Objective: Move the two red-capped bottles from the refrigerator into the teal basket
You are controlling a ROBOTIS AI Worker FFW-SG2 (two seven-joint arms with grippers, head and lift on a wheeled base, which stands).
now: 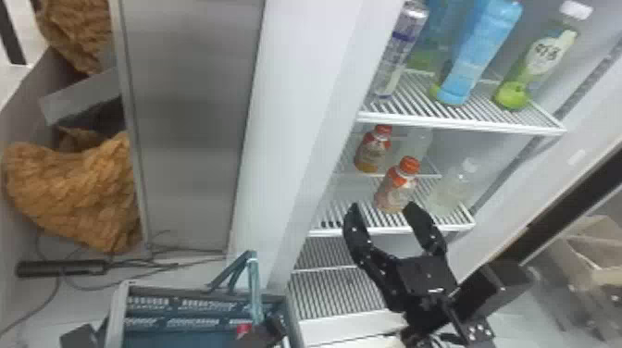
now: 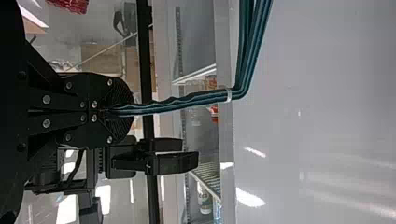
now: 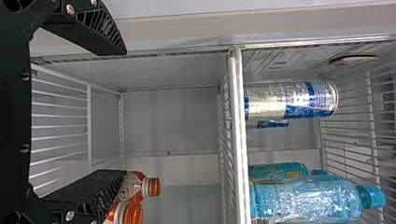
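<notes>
In the head view, we see the 2 red-capped bottles on a wire shelf [image 1: 324, 231] in the refrigerator [image 1: 301, 115]: the front bottle [image 1: 395, 192] near the shelf's front edge, the rear bottle [image 1: 372, 150] farther back and to the left. To their right stands a clear bottle [image 1: 451, 185]. On the upper shelf [image 1: 463, 122] we find a blue bottle [image 1: 483, 51] and a green white-capped bottle [image 1: 539, 65]. The teal basket [image 1: 185, 305] sits low on the left, its folding handle [image 1: 255, 287] raised. The right gripper [image 1: 383, 207] is spread wide, its fingertips pointing at the front bottle, which appears between and just beyond them; its arm comes in from the lower right, slanting up and left. The left gripper [image 1: 270, 331] is at the bottom edge, by the handle.

The left wrist view adds that gripper's grasp: the left gripper [image 2: 109, 111] has its fingers pressed together around the teal handle, which runs out from between them and bends sharply at a pale band [image 2: 229, 94]. Farther off, we see the other gripper held level with the refrigerator opening.

In the right wrist view, the right gripper [image 3: 122, 112] has its 2 fingers well apart with nothing between the tips. We see both red-capped bottles beside 1 finger, partly hidden by it. This view also gives us a blue-and-silver can [image 3: 289, 100] on the upper shelf.
</notes>
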